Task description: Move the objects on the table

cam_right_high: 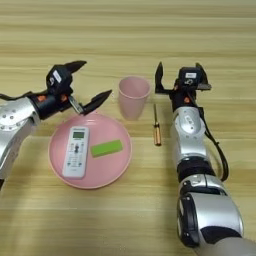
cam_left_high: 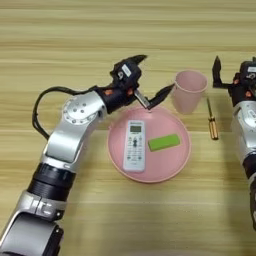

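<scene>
Bare wooden table (cam_left_high: 60, 40) stretches beyond both arms. Left gripper (cam_left_high: 152, 75), spread wide and empty, hovers over the pink plate's (cam_left_high: 175, 167) far rim, cup (cam_left_high: 189, 90) just right, green block (cam_left_high: 163, 142) nearer on the plate. Right gripper (cam_right_high: 180, 75), open and empty, stands right of the cup, the screwdriver (cam_right_high: 156, 127) between.

Pink cup (cam_left_high: 189, 91) upright on table (cam_left_high: 60, 45); green block (cam_left_high: 164, 142) flat (on plate).

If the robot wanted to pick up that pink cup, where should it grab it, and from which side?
Probably across the wall just under the rim, coming in level from the side. The pink cup stands upright and mouth-up beside the pink plate, and it widens toward the top, so fingers there should slip less. The left gripper, fingers open, is already close on the cup's left; the screwdriver lies to its right.
</scene>
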Controlling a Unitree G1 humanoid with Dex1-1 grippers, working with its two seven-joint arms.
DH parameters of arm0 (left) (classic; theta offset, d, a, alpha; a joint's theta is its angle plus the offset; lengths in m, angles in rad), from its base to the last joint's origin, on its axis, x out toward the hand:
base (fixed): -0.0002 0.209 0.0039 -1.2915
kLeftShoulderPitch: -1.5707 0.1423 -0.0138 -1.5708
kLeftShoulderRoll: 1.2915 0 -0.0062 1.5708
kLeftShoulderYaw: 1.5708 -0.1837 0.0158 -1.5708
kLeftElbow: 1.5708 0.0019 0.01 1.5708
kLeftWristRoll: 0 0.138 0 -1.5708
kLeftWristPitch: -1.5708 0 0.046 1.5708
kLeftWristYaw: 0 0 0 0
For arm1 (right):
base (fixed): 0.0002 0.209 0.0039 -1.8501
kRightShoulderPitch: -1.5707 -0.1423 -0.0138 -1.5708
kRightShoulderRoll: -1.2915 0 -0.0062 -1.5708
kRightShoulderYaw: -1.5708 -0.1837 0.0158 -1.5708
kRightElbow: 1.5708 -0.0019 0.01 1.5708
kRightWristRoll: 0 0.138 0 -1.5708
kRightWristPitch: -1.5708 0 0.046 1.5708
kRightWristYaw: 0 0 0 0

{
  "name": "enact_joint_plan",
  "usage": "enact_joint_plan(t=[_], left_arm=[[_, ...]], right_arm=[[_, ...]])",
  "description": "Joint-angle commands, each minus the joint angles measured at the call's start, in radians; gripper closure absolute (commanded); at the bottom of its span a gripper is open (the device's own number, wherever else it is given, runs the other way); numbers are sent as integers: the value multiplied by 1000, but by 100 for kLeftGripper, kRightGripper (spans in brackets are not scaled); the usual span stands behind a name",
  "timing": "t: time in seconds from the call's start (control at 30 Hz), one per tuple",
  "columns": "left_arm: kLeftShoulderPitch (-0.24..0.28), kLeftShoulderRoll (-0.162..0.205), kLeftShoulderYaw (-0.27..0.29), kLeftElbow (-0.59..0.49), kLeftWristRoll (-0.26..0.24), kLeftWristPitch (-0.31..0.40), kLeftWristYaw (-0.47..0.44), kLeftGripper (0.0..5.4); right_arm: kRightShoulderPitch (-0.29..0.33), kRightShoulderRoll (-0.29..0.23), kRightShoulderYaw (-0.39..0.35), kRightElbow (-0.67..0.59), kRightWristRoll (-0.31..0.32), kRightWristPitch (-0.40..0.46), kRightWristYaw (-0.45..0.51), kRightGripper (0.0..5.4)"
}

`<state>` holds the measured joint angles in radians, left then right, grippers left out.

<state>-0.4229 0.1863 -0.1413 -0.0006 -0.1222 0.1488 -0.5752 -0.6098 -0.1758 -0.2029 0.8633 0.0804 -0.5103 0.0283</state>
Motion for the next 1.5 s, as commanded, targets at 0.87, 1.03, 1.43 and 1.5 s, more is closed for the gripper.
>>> enact_joint_plan(t=[0.87,1.03,1.43,1.5], left_arm=[[-98,2,194,678,111,-428,412,2],[-119,19,224,732,110,-484,437,2],[-155,14,298,822,75,-588,477,2],[-155,13,299,823,70,-592,476,2]], right_arm=[[-4,-8,-3,13,1,7,-3,0],[-1,-10,-4,11,3,6,0,0],[13,-19,-1,-10,-1,4,6,0],[15,-20,0,-15,-2,6,6,0]])
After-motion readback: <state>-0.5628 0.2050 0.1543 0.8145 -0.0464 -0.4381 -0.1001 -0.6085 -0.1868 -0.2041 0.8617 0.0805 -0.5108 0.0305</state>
